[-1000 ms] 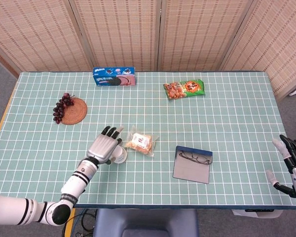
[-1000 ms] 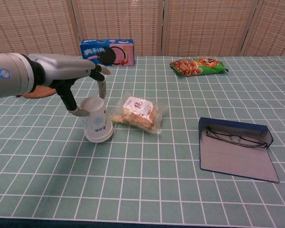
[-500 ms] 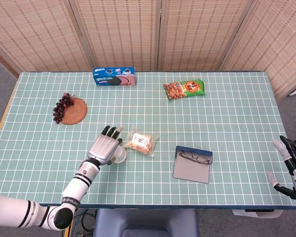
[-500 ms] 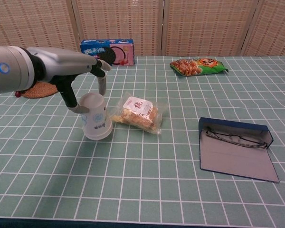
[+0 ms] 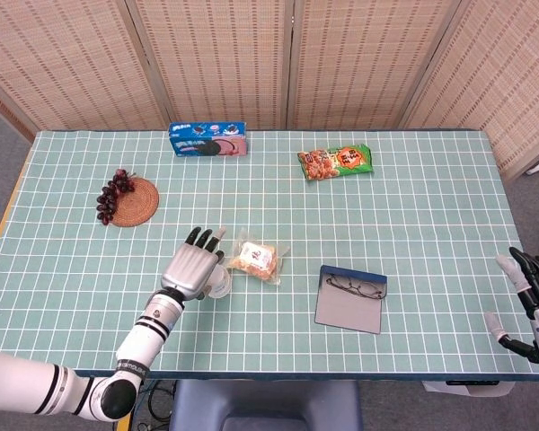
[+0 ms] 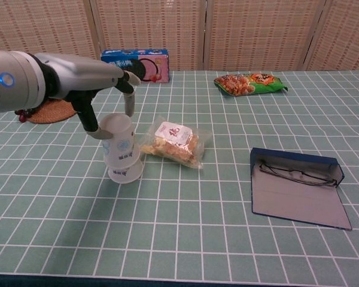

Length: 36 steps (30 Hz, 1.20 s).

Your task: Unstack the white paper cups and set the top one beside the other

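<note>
Two white paper cups stand upside down, nested, left of the table's centre. My left hand (image 6: 93, 81) comes down over them from above, with thumb and a finger either side of the top cup (image 6: 118, 136), which it grips and has raised partway off the lower cup (image 6: 126, 171). In the head view the left hand (image 5: 190, 268) covers most of the cups (image 5: 220, 284). At the far right edge, off the table, my right hand (image 5: 530, 301) hangs with its fingers spread and nothing in it.
A clear snack packet (image 6: 173, 142) lies right beside the cups. An open glasses case (image 6: 299, 186) with spectacles sits to the right. A blue cookie box (image 5: 207, 141), a green snack bag (image 5: 336, 162) and grapes on a woven coaster (image 5: 117, 196) lie further back.
The left hand has lifted the top cup upward and set it straighter, exposing more of the lower cup. The right hand has stayed in place.
</note>
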Each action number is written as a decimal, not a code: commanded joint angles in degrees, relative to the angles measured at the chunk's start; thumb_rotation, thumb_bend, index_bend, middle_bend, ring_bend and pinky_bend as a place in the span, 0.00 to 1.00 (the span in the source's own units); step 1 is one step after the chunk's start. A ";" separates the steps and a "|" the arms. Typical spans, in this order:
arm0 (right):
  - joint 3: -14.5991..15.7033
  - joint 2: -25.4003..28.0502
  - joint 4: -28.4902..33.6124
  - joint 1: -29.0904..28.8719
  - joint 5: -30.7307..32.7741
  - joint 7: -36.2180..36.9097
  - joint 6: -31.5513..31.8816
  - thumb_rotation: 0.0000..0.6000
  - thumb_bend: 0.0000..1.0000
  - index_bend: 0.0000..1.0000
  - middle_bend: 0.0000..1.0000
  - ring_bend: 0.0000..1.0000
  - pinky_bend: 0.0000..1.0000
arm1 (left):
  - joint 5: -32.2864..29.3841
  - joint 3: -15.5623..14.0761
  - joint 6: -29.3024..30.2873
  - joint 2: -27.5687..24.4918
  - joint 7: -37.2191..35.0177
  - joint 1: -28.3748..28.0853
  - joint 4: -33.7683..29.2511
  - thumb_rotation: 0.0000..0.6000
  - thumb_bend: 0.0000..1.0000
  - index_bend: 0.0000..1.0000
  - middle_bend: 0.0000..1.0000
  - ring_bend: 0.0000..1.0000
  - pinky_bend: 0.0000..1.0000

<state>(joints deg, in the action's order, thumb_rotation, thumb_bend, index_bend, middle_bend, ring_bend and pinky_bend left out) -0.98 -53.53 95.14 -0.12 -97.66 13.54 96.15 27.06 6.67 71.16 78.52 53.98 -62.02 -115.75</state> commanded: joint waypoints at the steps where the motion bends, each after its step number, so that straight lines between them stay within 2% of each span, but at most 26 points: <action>1: 0.02 0.00 -0.03 -0.04 -0.01 -0.03 -0.11 1.00 0.34 0.05 0.00 0.00 0.00 | -0.90 0.28 1.00 -0.31 1.02 -0.43 -0.92 1.00 0.29 0.43 0.00 0.00 0.00; 11: 0.02 -0.05 0.14 -0.12 0.06 -0.44 -0.31 1.00 0.34 0.05 0.00 0.00 0.00 | -3.42 1.65 5.28 -1.71 4.41 -1.78 -5.12 1.00 0.30 0.43 0.00 0.00 0.00; 28: -0.11 -0.14 0.03 -0.39 0.39 -0.41 -0.77 1.00 0.34 0.05 0.00 0.00 0.00 | -9.97 5.84 16.49 -2.78 11.72 -5.38 -15.00 1.00 0.30 0.44 0.00 0.00 0.00; 36: 0.00 -0.42 0.19 -0.39 0.18 -1.42 -0.88 1.00 0.34 0.05 0.00 0.00 0.00 | -8.34 4.79 17.74 -5.60 9.90 -3.42 -16.83 1.00 0.30 0.44 0.00 0.00 0.00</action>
<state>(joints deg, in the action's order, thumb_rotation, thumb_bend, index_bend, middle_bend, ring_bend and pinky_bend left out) -0.98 -53.91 95.28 -0.52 -97.46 12.20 95.26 18.21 11.85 89.05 73.47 64.35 -65.91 -132.37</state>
